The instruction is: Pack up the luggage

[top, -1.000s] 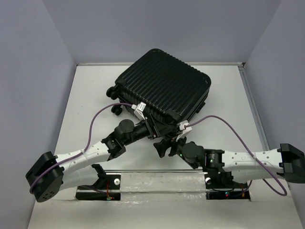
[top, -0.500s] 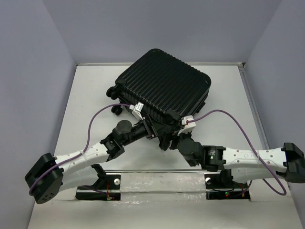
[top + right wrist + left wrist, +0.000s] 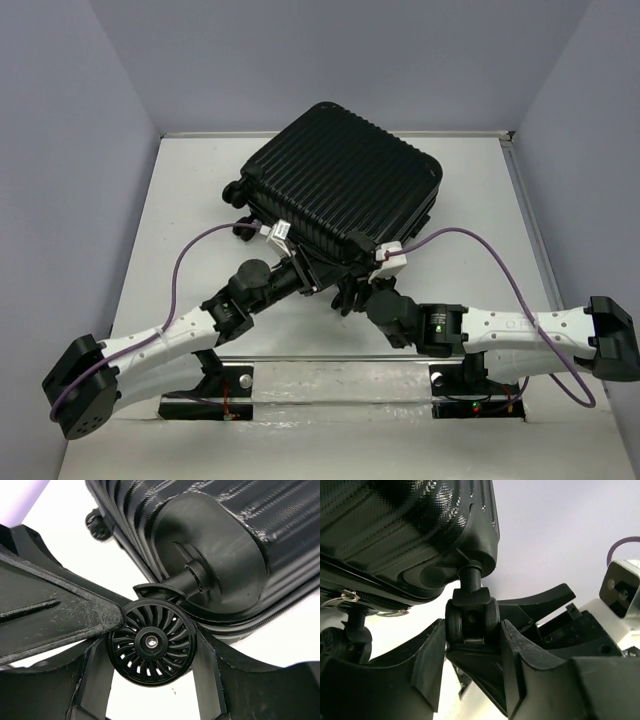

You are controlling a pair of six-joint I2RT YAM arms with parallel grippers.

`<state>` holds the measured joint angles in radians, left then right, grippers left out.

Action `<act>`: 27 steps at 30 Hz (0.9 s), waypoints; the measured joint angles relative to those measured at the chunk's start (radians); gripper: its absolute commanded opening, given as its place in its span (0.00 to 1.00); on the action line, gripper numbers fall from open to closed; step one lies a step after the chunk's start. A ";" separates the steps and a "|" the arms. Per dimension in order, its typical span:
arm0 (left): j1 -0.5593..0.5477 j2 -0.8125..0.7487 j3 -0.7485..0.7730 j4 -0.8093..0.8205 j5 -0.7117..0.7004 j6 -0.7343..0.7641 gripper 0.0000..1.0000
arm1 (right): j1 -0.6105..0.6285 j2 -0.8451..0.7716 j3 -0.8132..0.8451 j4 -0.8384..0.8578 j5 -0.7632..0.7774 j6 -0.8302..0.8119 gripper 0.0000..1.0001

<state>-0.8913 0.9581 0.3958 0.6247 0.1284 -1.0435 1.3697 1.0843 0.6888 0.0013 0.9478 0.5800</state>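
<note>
The wheel [image 3: 152, 642] at 6 o'clock on the luggage [image 3: 340, 185] was squeezed by the left hand [image 3: 472, 627] and the right hand [image 3: 150, 647], maybe to turn it.

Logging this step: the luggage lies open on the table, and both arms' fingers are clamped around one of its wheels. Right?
No, the luggage is closed, as the top view shows. The left fingers and right fingers do clamp one caster wheel.

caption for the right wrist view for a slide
Close-up: right gripper pinches a caster wheel at the corner of the black luggage
</note>
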 measured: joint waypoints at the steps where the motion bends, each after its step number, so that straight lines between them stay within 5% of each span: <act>1: -0.005 -0.029 -0.013 -0.010 -0.020 0.008 0.44 | 0.001 0.003 0.003 0.001 -0.010 -0.003 0.12; 7: -0.047 -0.061 -0.059 0.012 -0.111 0.053 0.38 | 0.000 0.023 0.032 -0.026 -0.054 -0.071 0.07; 15: -0.134 0.131 0.051 0.093 -0.312 0.182 0.41 | -0.021 0.037 0.109 -0.176 -0.042 -0.159 0.07; 20: -0.139 0.185 0.083 0.143 -0.364 0.241 0.34 | -0.022 0.047 0.156 -0.235 -0.042 -0.210 0.07; 24: -0.146 0.176 0.066 0.177 -0.395 0.241 0.53 | -0.023 0.058 0.188 -0.276 -0.050 -0.254 0.07; 27: -0.150 0.097 -0.002 0.176 -0.433 0.229 0.57 | -0.030 0.061 0.208 -0.280 -0.094 -0.278 0.07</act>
<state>-1.0412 1.0554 0.3943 0.8009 -0.3042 -0.8143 1.3399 1.1454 0.8967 -0.2783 0.8539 0.3016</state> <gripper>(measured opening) 0.545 0.595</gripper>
